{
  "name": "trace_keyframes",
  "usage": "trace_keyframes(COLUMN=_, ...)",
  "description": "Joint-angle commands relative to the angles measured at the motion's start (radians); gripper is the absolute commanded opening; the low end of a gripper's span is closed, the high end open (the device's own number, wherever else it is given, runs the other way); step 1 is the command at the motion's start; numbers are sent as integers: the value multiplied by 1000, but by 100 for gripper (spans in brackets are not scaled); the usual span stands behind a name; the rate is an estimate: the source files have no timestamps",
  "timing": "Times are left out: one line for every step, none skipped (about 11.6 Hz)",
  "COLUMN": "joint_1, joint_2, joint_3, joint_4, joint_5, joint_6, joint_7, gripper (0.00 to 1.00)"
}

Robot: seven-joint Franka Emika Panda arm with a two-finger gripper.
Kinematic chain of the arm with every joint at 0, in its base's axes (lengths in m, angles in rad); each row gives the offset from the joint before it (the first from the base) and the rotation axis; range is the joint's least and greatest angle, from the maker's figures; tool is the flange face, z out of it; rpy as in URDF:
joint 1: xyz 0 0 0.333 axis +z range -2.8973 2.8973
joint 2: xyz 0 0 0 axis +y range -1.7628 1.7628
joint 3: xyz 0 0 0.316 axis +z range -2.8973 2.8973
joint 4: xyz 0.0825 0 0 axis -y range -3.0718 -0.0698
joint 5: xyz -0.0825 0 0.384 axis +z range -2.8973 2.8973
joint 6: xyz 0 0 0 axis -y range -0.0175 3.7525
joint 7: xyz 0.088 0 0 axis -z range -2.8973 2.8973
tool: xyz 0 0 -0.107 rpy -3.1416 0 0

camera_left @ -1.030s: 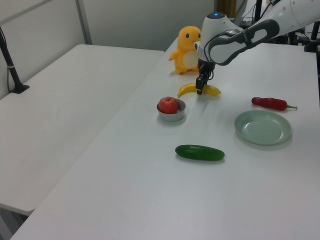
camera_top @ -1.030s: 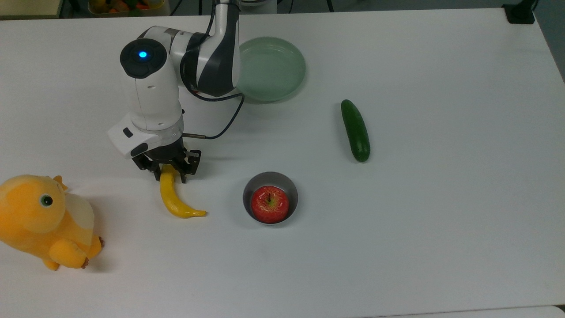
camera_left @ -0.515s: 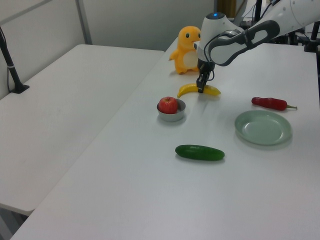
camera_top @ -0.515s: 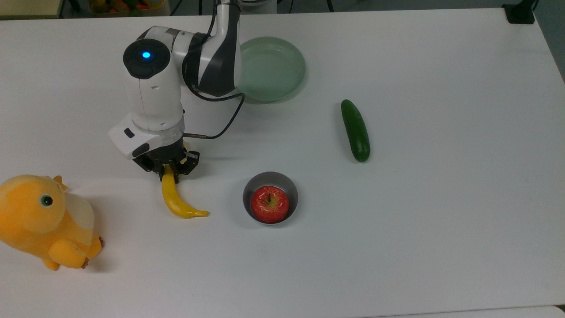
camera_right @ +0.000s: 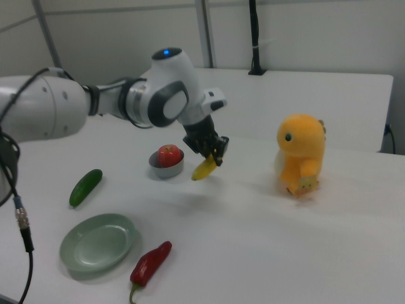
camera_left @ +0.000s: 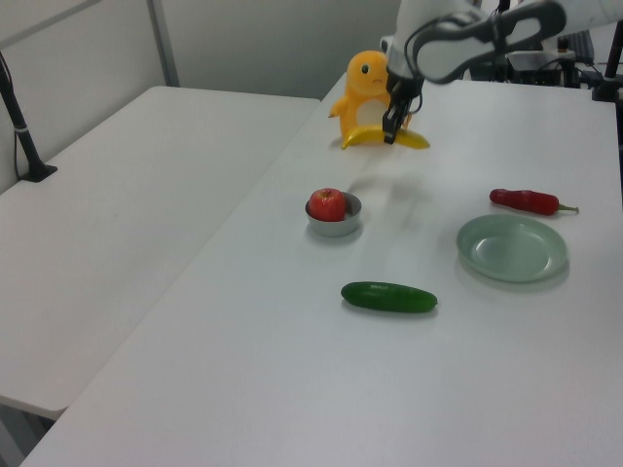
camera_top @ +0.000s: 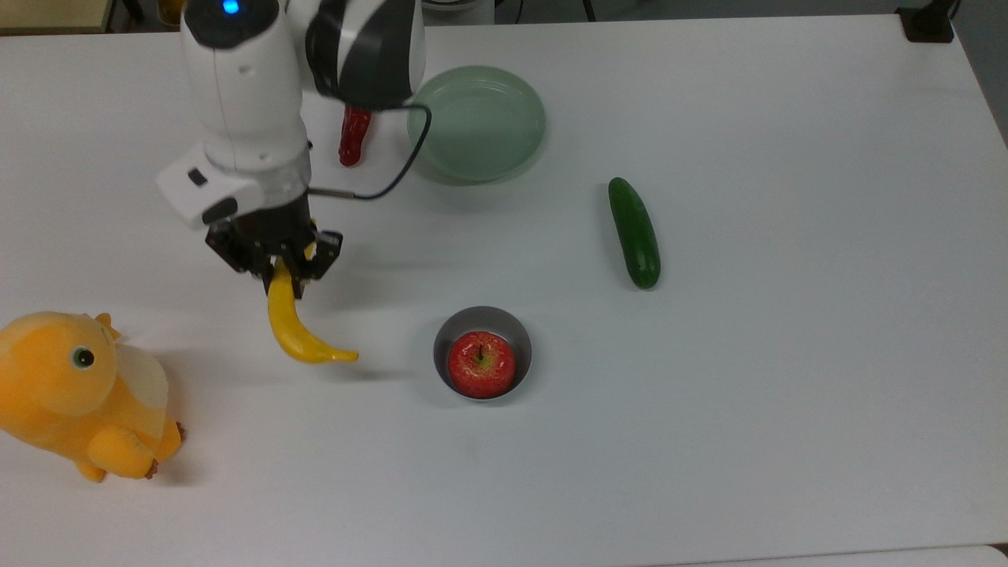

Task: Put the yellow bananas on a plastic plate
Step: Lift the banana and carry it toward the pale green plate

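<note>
bright yellow banana [camera_top: 293, 327] — long, curved, pointed tip, pincer [camera_top: 285, 277] clamped around its middle, lifted off the table [camera_top: 709, 394]

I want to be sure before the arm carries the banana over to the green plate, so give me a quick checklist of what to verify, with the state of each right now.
1. Grip: the end effector is shut on the banana near its middle. Ok.
2. Lift: the right view shows the banana hanging clear above the table. Ok.
3. Balance: most of the banana hangs out past the fingers, so it may swing or slip. Cannot tell.
4. Target: the green plate holds nothing. Ok.
5. Path: the red chili pepper lies beside the plate, on the top view's left, near the route. Probably ok at this height.
6. The apple in the grey bowl and the cucumber lie away from the route. Ok.
</note>
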Motion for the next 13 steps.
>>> trace_keyframes(joint_1=26, joint_2=-180, joint_3=7, joint_4=-99, joint_5=3, joint_6=-168, joint_7=-4, gripper=1)
trace_keyframes(joint_1=40, joint_2=-230, joint_3=7, joint_4=-127, joint_5=3, joint_6=-223, joint_7=-6, gripper=1)
trace_keyframes(joint_1=52, joint_2=-278, joint_3=5, joint_4=-154, joint_5=3, joint_6=-268, joint_7=-7, gripper=1)
trace_keyframes(joint_1=60, joint_2=-312, joint_3=5, joint_4=-159, joint_5=3, joint_6=-326, joint_7=-7, gripper=1)
trace_keyframes(joint_1=65, joint_2=-339, joint_3=7, joint_4=-158, joint_5=3, joint_6=-409, joint_7=-7, gripper=1)
trace_keyframes(joint_1=77, joint_2=-367, joint_3=7, joint_4=-165, joint_5=3, joint_6=-482, joint_7=-15, gripper=1)
trace_keyframes(joint_1=83, joint_2=-396, joint_3=7, joint_4=-188, joint_5=3, joint_6=-518, joint_7=-15, gripper=1)
trace_keyframes(joint_1=94, joint_2=-421, joint_3=7, joint_4=-225, joint_5=3, joint_6=-535, joint_7=-9, gripper=1)
trace_keyframes(joint_1=111, joint_2=-453, joint_3=7, joint_4=-271, joint_5=3, joint_6=-553, joint_7=-7, gripper=1)
trace_keyframes(joint_1=121, joint_2=-479, joint_3=8, joint_4=-314, joint_5=3, joint_6=-567, joint_7=-6, gripper=1)
trace_keyframes(joint_1=131, joint_2=-498, joint_3=20, joint_4=-349, joint_5=3, joint_6=-578, joint_7=-4, gripper=1)
trace_keyframes(joint_1=132, joint_2=-501, joint_3=42, joint_4=-378, joint_5=3, joint_6=-592, joint_7=-4, gripper=1)
trace_keyframes(joint_1=132, joint_2=-501, joint_3=65, joint_4=-417, joint_5=3, joint_6=-593, joint_7=-7, gripper=1)
